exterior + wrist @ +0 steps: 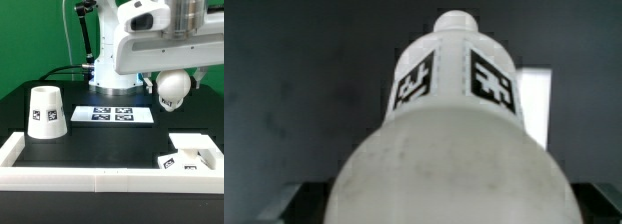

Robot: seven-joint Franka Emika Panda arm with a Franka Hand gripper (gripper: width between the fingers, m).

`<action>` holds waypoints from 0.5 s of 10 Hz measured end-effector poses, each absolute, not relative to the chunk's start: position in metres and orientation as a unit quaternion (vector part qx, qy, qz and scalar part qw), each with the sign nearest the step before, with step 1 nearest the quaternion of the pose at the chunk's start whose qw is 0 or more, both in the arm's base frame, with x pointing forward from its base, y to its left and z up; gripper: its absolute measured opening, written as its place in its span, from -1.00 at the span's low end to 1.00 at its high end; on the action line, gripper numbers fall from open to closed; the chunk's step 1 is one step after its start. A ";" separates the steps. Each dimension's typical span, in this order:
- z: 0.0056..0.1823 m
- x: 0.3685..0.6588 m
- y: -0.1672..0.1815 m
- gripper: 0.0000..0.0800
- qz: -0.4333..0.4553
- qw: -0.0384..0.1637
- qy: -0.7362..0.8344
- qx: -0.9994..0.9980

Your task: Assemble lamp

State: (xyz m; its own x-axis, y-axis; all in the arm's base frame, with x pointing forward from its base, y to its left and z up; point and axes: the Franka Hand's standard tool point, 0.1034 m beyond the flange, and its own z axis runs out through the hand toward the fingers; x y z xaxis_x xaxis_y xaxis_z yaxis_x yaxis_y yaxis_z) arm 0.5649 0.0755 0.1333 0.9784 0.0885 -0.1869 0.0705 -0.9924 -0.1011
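Parts count: three white lamp parts, none joined.

1. One white plastic round-headed bulb (pixel 173 89). It is off the table, held in the air on the exterior view's right, above and just right of the marker board. The two-finger gripper (pixel 172 78) is clamped on it, neck pointing down. In the wrist view the bulb (pixel 446 130) fills the picture, with two black-and-white square tags on its neck.
2. One white tapered cup-like shade (pixel 46 110). It stands on the black table (pixel 95 145) at the exterior view's left, wide end down, with two tags facing the camera.
3. One small white square base (pixel 192 154). It lies in the near right corner, just inside the white rail (pixel 100 178).

One flat white marker board (pixel 122 115) lies at the centre, far side, below the arm. Shade, base and bulb are well apart.
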 end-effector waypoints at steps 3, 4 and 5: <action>0.136 0.580 0.069 0.45 -0.040 0.038 -0.054 -0.997; 0.141 0.585 0.066 0.45 -0.090 0.032 -0.066 -0.993; 0.146 0.592 0.065 0.45 -0.138 0.025 -0.083 -0.987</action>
State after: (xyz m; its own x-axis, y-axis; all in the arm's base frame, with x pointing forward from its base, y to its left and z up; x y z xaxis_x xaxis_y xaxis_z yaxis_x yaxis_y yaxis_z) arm 0.5920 0.0647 0.1457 0.9479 0.1574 0.2769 0.1709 -0.9850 -0.0254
